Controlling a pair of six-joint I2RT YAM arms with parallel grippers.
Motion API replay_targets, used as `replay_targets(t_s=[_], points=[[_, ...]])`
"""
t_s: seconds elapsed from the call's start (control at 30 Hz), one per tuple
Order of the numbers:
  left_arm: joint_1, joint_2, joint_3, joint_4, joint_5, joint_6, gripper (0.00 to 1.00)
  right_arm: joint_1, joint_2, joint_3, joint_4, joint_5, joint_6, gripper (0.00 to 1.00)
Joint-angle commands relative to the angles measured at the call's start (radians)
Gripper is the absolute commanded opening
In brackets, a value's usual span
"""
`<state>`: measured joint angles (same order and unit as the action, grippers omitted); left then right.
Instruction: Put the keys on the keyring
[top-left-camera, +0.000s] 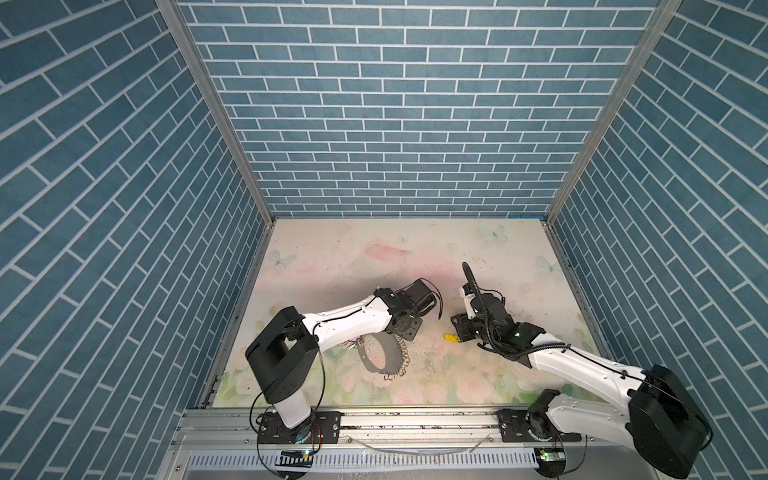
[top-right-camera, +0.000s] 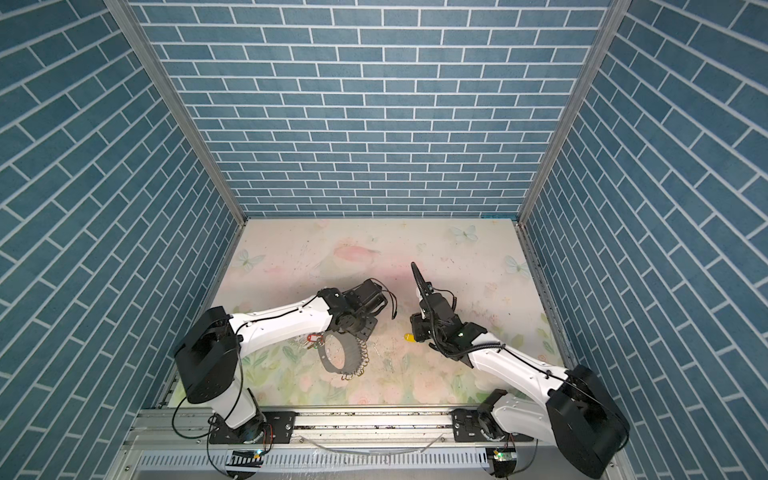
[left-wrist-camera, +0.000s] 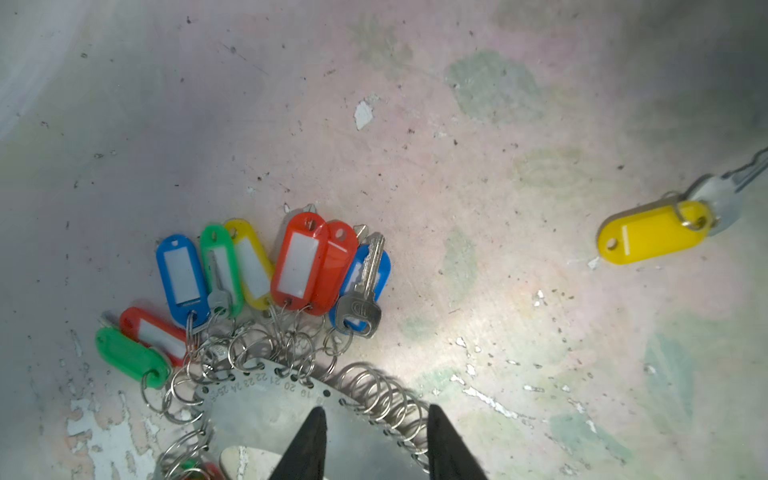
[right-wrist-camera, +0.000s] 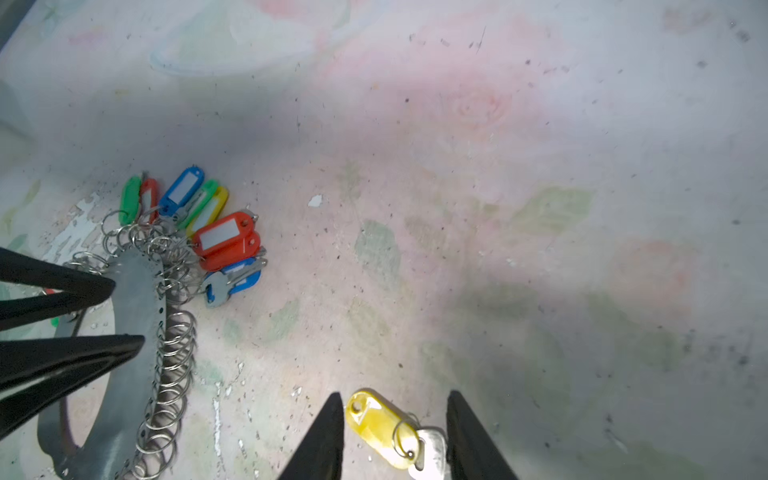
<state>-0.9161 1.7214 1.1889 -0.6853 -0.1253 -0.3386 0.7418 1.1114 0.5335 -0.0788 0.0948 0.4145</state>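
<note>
table (top-left-camera: 415, 257): a flat surface with a pale print of flowers and butterflies, worn and flaked in places; blue brick-pattern walls (top-left-camera: 395, 124) stand around it.
keyring (top-left-camera: 390, 353) (top-right-camera: 351, 353) (left-wrist-camera: 257, 411) (right-wrist-camera: 124, 399): a flat dark grey oval metal plate with a large hole in the middle. It lies flat on the table under the wrist of the left arm (top-left-camera: 345, 320). Small numbers are stamped along its rim.
wire rings (left-wrist-camera: 382, 395): many small silver rings, threaded through holes in the rim of the keyring.
tagged keys (left-wrist-camera: 297, 262) (right-wrist-camera: 220, 237): a bunch of metal keys with red, blue, green and yellow plastic tags. They hang on the wire rings and are spread like a fan on the table beside the plate.
yellow-tagged key (right-wrist-camera: 380, 428) (left-wrist-camera: 652, 232) (top-left-camera: 451, 337) (top-right-camera: 410, 337): a small grey metal key joined by one wire ring to a yellow oblong plastic tag. It lies flat on the table, apart from the keyring, between the keyring and the right arm (top-left-camera: 573, 357).
left gripper (left-wrist-camera: 376, 409): two black pointed fingers stand apart over the edge of the keyring, one above the plate and one outside the wire rings. Nothing is clamped; whether the tips touch the metal I cannot tell.
right gripper (right-wrist-camera: 394, 394): released, with the black fingers apart. In the right wrist view the yellow tag and the key head show between them. The left wrist view shows the tag resting freely on the table, and the gripper grasps nothing.
</note>
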Motion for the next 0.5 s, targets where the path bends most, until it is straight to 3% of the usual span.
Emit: replay_targets(t_s=[0.0, 0.47], points=[[-0.008, 0.053, 0.058, -0.137, -0.04, 0.089, 0.41, -0.008, -0.053, -0.04, 0.013, 0.067, -0.063, 0.42], [-0.038, 0.19, 0.161, -0.25, -0.09, 0.182, 0.41, -0.023, -0.104, -0.102, 0.092, 0.07, -0.091, 0.44]])
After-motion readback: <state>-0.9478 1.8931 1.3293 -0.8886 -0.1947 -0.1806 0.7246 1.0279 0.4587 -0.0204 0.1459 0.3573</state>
